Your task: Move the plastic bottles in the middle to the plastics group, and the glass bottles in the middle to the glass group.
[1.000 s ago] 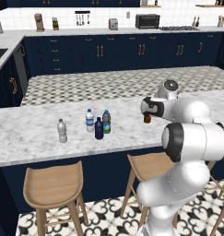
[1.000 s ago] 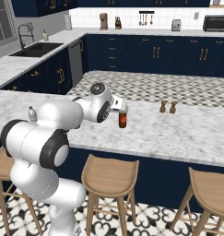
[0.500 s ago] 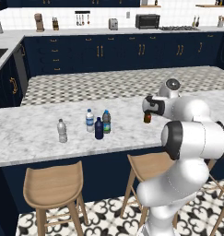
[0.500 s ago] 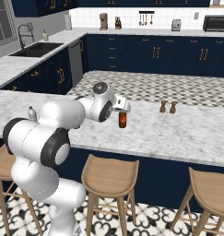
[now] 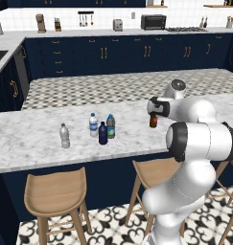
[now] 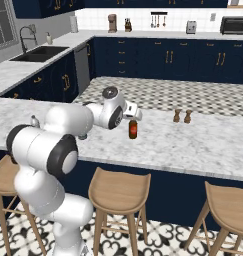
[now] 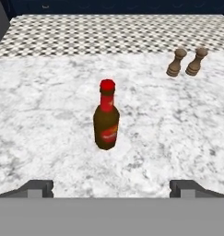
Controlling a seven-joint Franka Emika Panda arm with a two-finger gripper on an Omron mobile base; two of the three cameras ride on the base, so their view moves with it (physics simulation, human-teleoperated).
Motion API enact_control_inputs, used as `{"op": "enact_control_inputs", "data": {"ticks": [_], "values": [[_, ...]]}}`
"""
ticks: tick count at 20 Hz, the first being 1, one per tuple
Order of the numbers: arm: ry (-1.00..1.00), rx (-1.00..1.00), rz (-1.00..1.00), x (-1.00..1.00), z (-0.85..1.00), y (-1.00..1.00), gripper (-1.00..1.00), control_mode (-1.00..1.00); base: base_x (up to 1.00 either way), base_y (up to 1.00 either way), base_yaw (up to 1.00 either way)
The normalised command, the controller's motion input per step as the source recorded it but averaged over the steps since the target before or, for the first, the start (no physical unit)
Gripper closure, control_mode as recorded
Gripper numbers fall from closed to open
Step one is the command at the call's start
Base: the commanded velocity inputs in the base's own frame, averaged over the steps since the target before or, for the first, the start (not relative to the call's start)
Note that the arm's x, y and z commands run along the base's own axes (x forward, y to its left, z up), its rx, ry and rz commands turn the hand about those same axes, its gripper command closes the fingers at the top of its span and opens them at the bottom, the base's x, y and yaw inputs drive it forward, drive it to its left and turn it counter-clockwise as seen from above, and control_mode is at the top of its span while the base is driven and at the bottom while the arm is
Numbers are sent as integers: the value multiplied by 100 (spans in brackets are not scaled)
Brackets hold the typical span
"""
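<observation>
The claw (image 7: 111, 186) stands fully wide and holds nothing; its two dark tips (image 7: 37, 188) show at the bottom corners of the hand view. The amber glass bottle (image 7: 106, 117) stands upright on the marble counter (image 7: 49, 120), directly ahead of the claw and centred between the tips, clear of both. In the side views the claw (image 6: 134, 111) sits just behind and above the bottle.

Handling, as judged: the bottle is rigid and will not give under pressure. Glass is smooth and may slip, and it is tall for its base, so an off-centre touch could tip it. It would break if dropped.

Recommended hold: on the wide lower body, across the label, not on the narrow red-capped neck.

Two small wooden salt and pepper mills stand beyond the bottle, ahead and to the right.
</observation>
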Motion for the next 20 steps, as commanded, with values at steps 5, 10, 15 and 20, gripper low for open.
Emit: {"op": "enact_control_inputs", "data": {"ticks": [5, 10, 15, 20], "values": [[0, 0, 0, 17, -7, 4, -100, -100, 0, 0, 0], [0, 0, 0, 4, -18, 3, -100, -100, 0, 0, 0], [0, 0, 0, 6, -15, 0, -100, -100, 0, 0, 0], [0, 0, 0, 19, -10, 0, -100, -100, 0, 0, 0]]}}
